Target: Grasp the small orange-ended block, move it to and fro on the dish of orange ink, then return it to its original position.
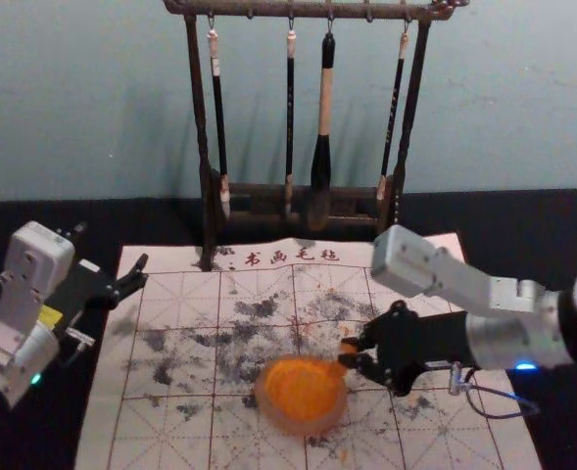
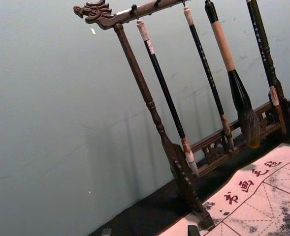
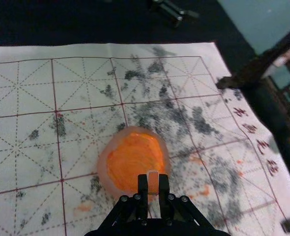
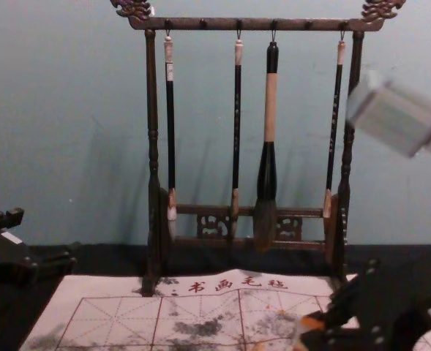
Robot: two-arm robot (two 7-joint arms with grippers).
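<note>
My right gripper (image 1: 351, 353) reaches in to the right rim of the ink dish (image 1: 266, 403), and in the right wrist view the right gripper (image 3: 153, 186) is shut on the small block (image 3: 153, 181). The block's pale orange face shows between the fingers, over the edge of the round dish (image 3: 105, 181) of orange ink. Whether it touches the ink or rim I cannot tell. From the chest, the block (image 4: 304, 330) looks upright, orange at its upper part. My left gripper (image 1: 141, 273) is parked open by the mat's left edge; its fingertips (image 2: 193, 230) also enter the left wrist view.
A dark wooden rack (image 1: 206, 211) with several hanging brushes (image 1: 322, 137) stands at the mat's back edge. The pale gridded mat (image 1: 170, 431) is stained with grey ink and orange spots, and lies on a black table (image 1: 523, 220) against a wall.
</note>
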